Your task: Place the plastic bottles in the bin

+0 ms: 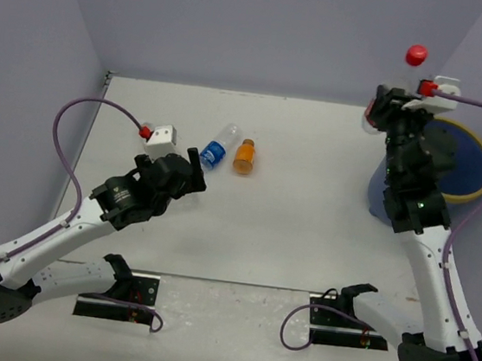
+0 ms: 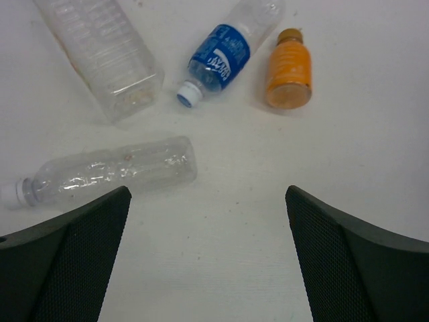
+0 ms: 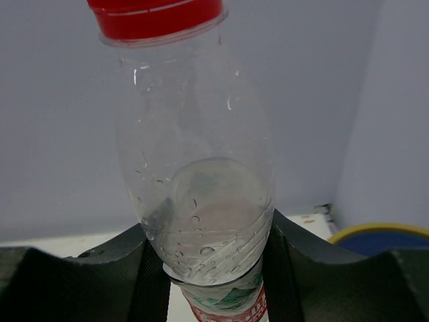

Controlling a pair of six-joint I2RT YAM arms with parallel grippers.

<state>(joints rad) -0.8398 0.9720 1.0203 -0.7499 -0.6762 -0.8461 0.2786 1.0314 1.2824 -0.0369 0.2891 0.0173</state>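
White table (image 1: pixel 305 231); right gripper (image 3: pixel 213 263) holds red-capped bottle (image 3: pixel 194 154), seemingly beside bin (image 1: pixel 467 167).

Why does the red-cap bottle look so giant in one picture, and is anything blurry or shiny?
Right wrist view: the red-capped bottle sits right by the lens, so it fills the frame, cap cut off on top; the bin behind looks soft. Left wrist view: flat, even light, hardly any shadow around the orange bottle. Top view: the red-capped one looks tiny, no glare.
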